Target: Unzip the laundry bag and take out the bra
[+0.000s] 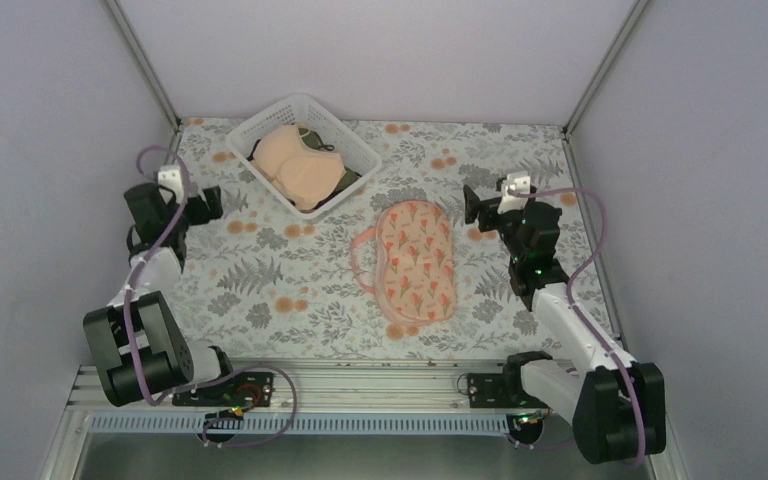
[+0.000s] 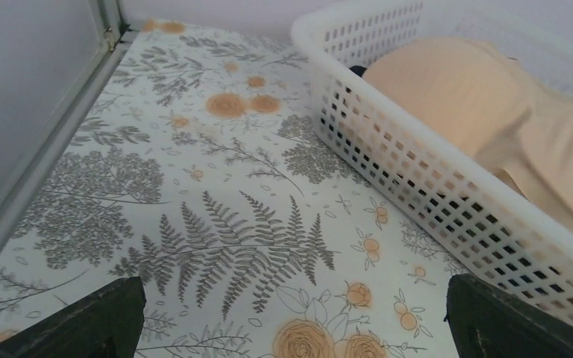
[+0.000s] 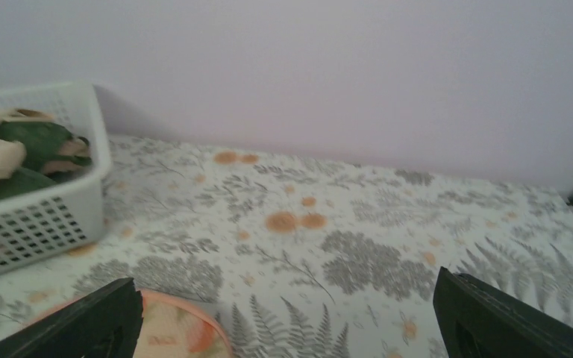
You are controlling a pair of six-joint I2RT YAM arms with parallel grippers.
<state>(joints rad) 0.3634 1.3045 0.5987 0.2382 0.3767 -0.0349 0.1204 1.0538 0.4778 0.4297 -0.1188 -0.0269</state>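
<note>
From the right wrist, only a pink corner of the laundry bag [image 3: 171,332] shows; the bottom edge cuts off the rest. From above, its zipper is too small to tell open from shut. The peach bra [image 1: 295,165] covers most of the green bras [image 1: 348,174] in the white basket [image 1: 270,118].

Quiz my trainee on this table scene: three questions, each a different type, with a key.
1. True or false: the peach bra lies in the white basket.
2. Where is the laundry bag? A) inside the basket B) flat on the table, beside the basket C) hanging from a hook
3. Fill in: the left hand and the right hand are both ___ and hold nothing.
Key: 1 true; 2 B; 3 open.
</note>
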